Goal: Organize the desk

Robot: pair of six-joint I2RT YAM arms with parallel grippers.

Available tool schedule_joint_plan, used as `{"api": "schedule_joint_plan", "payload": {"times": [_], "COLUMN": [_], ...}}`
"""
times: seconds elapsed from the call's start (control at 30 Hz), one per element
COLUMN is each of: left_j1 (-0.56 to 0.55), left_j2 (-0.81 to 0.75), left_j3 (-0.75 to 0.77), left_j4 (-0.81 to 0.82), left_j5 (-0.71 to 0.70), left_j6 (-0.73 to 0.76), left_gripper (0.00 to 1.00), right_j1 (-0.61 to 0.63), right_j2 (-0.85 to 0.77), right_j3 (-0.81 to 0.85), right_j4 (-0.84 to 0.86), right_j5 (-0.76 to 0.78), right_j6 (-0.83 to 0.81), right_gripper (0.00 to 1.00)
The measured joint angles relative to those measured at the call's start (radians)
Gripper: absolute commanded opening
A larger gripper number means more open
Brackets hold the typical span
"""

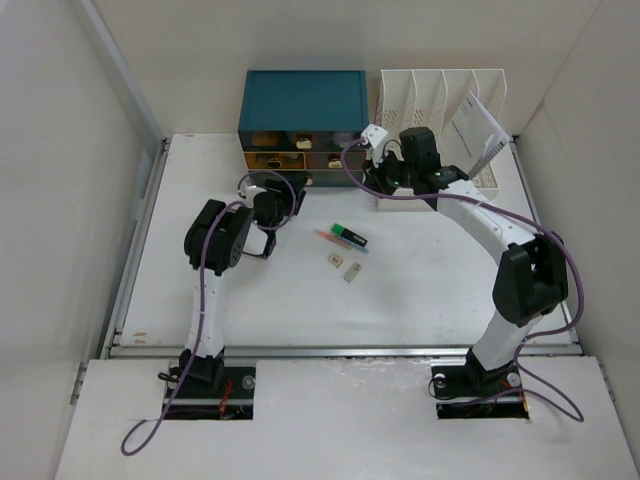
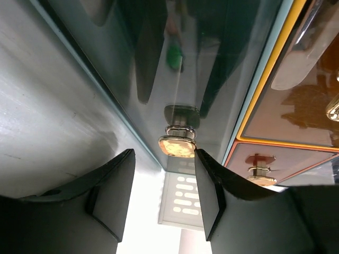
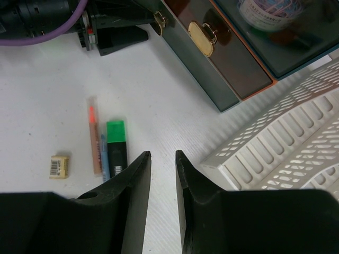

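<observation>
Left gripper (image 2: 164, 164) sits open, brass drawer knob (image 2: 177, 145) just ahead; centre it, close squarely, pull straight; right gripper (image 3: 163, 154) hovers slightly parted, empty

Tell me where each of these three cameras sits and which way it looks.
Top external: fixed above and behind the bases, looking down on the desk; left arm and right arm show whole.
Left wrist: on the left arm, facing the teal drawer box close up; the open left gripper frames a brass knob ahead.
Right wrist: on the right arm, looking down at the desk; right gripper fills the foreground.
Shared: green highlighter, in top and right wrist views.
</observation>
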Motion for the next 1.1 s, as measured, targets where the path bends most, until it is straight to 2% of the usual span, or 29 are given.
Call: {"api": "schedule_joint_plan", "payload": {"times": [0.8, 1.0, 1.1], "left_j1": [-0.004, -0.004, -0.004], "left_j2": [0.05, 0.054, 0.054], "left_j3": [0.038, 0.039, 0.05], "left_j4": [0.059, 0.068, 0.07], "left_j5": [-0.019, -0.023, -0.023], "left_j6": [-0.053, -0.069, -0.074], "left_gripper": [0.44, 0.35, 0.22], "right_j1": [0.0, 0.0, 0.0], "right_j2": [0.0, 0.0, 0.0], "right_j3": [0.0, 0.0, 0.0], "right_j4": [-0.005, -0.005, -0.005], "right_j5": [-0.01, -0.011, -0.016], "right_j6": [0.0, 0.0, 0.0], "right_gripper": [0.31, 0.31, 0.31]}}
